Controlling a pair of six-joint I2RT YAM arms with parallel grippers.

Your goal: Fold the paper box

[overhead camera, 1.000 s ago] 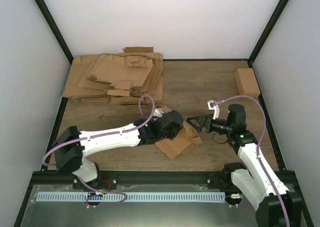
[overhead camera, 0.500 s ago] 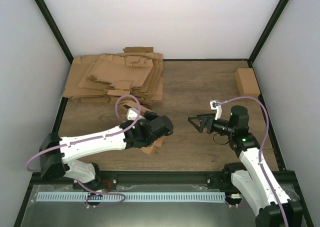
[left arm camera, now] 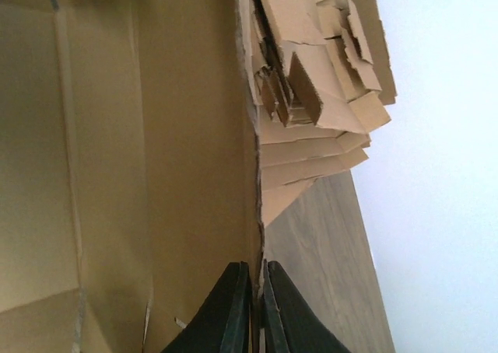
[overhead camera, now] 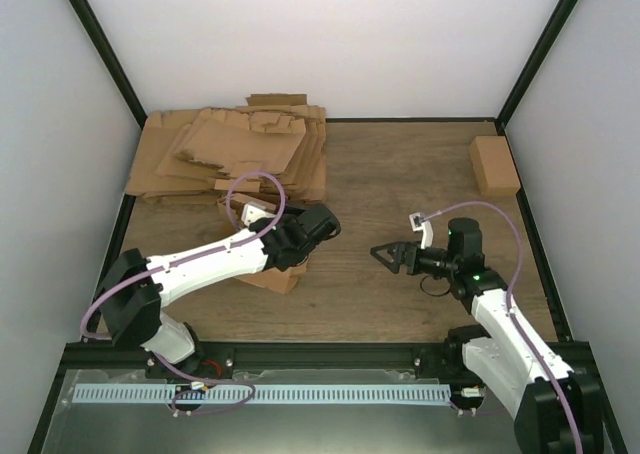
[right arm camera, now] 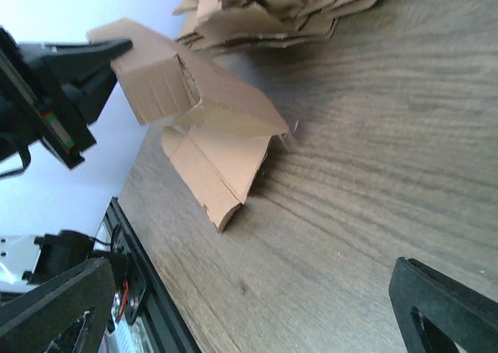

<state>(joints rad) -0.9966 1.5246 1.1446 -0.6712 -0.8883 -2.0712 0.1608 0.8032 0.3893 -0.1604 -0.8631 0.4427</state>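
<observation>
Barely started imo: left gripper [left arm camera: 254,269] is pinched tight on a panel edge of the half-creased paper box [right arm camera: 226,104], flaps all unfolded, right gripper [overhead camera: 386,257] gaping empty nearby.

Counting now: two arms are showing, the left arm [overhead camera: 200,269] and the right arm [overhead camera: 500,314]. Each is carrying one gripper, so that is making two: the left gripper [left arm camera: 254,271] and the right gripper [overhead camera: 386,256]. One creased box [overhead camera: 268,274] is showing. One heap [overhead camera: 235,159] of flat sheets is lying there, its layers running together too much for a count. One small carton [overhead camera: 495,164] is joining the tally. Two purple cables are looping, the left cable [overhead camera: 255,174] and the right cable [overhead camera: 480,204], and one table [overhead camera: 400,174] is carrying everything.
</observation>
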